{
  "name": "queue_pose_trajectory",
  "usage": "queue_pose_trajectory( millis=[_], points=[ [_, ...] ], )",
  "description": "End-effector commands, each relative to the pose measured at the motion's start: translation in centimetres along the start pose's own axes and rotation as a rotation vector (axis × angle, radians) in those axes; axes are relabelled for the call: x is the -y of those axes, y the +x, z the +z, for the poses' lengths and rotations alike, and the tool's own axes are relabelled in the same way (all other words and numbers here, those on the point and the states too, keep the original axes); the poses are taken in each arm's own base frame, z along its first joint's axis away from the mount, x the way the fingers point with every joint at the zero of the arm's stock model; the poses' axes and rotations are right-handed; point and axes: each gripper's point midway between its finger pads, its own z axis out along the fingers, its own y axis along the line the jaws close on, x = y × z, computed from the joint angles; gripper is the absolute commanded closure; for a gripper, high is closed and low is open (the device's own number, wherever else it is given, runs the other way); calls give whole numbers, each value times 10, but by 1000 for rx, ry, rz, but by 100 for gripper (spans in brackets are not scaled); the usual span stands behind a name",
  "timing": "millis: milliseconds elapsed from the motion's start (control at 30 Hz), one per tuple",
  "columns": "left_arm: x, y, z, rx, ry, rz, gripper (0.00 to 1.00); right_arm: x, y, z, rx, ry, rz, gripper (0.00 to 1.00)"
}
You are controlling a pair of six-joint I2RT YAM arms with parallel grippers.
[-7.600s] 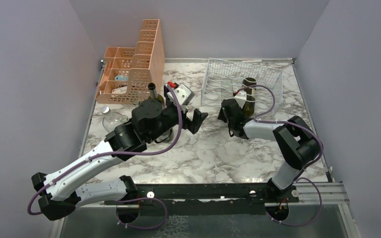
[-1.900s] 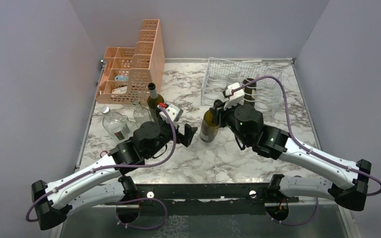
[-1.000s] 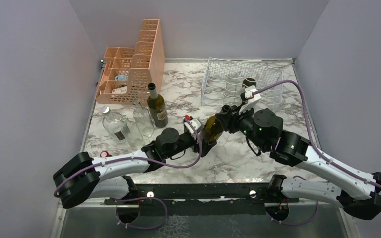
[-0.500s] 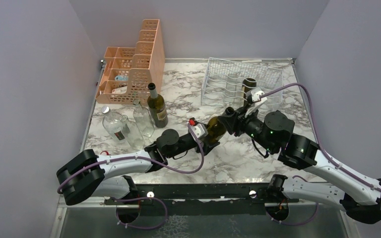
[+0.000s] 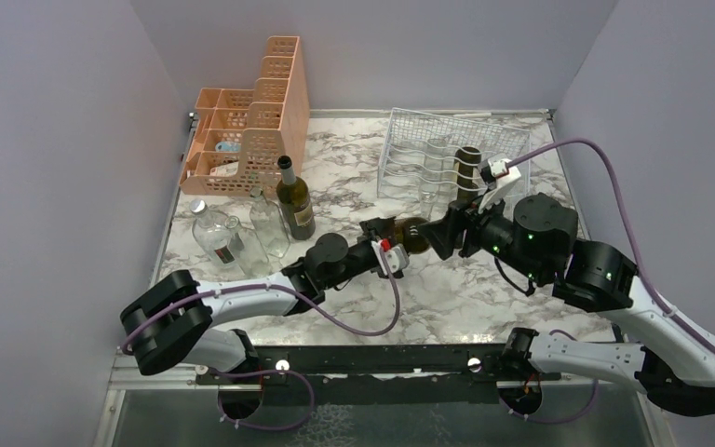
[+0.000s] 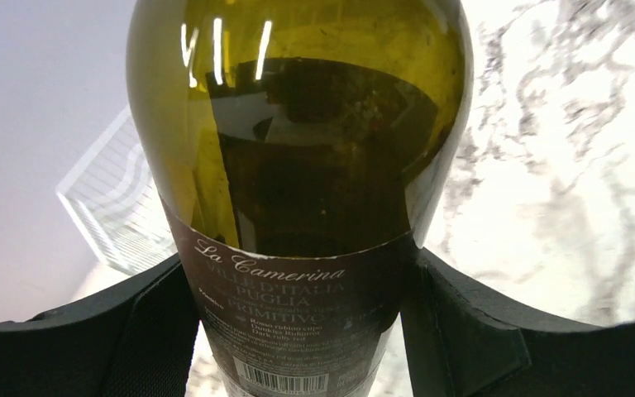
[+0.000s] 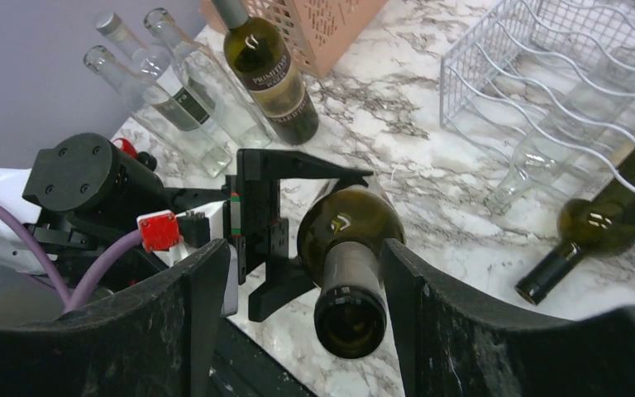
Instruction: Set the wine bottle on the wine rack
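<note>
The wine bottle [image 5: 414, 235], dark green with a dark label, hangs at a steep tilt above the middle of the table, neck toward the right arm. My left gripper [image 5: 391, 247] is shut on its body. In the left wrist view both fingers [image 6: 455, 331] press the label of the bottle [image 6: 298, 165]. My right gripper [image 7: 306, 285] is open around the bottle neck [image 7: 349, 289]; the neck lies close to one finger, with a gap on the other side. The wine rack [image 5: 451, 154] stands at the back right, behind the bottle.
In the wire rack [image 7: 546, 50] lie a dark bottle [image 7: 599, 223] and a clear bottle [image 7: 537, 165]. A green bottle [image 5: 293, 200] and three clear bottles [image 5: 214, 233] stand left of centre. The peach organizer [image 5: 251, 121] is at the back left.
The left gripper has shut on the bottle's body and carried it slightly right. The right gripper's jaws have opened off the neck and its arm has drawn back to the right.
</note>
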Motion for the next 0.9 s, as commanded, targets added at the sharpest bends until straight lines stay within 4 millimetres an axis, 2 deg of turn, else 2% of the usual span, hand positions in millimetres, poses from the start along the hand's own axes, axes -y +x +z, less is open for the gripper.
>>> queue_pose_trajectory(
  millis=[0, 100, 300, 533, 667, 867],
  points=[
    [-38, -59, 13, 155, -77, 418, 100, 23, 13, -21, -99, 120, 11, 30],
    [-45, -64, 20, 152, -84, 606, 100, 26, 11, -32, -105, 123, 16, 30],
    [-62, -104, 37, 217, -101, 864, 100, 33, 29, -52, -197, 145, 41, 30],
    [-65, -117, 44, 223, -44, 1027, 100, 46, 50, -68, -264, 199, 86, 30],
    [-61, -123, 43, 237, -1, 1100, 100, 47, 62, -66, -300, 208, 80, 30],
    [-60, -132, 42, 240, 39, 1175, 100, 43, 87, -48, -374, 205, 71, 33]
  ],
)
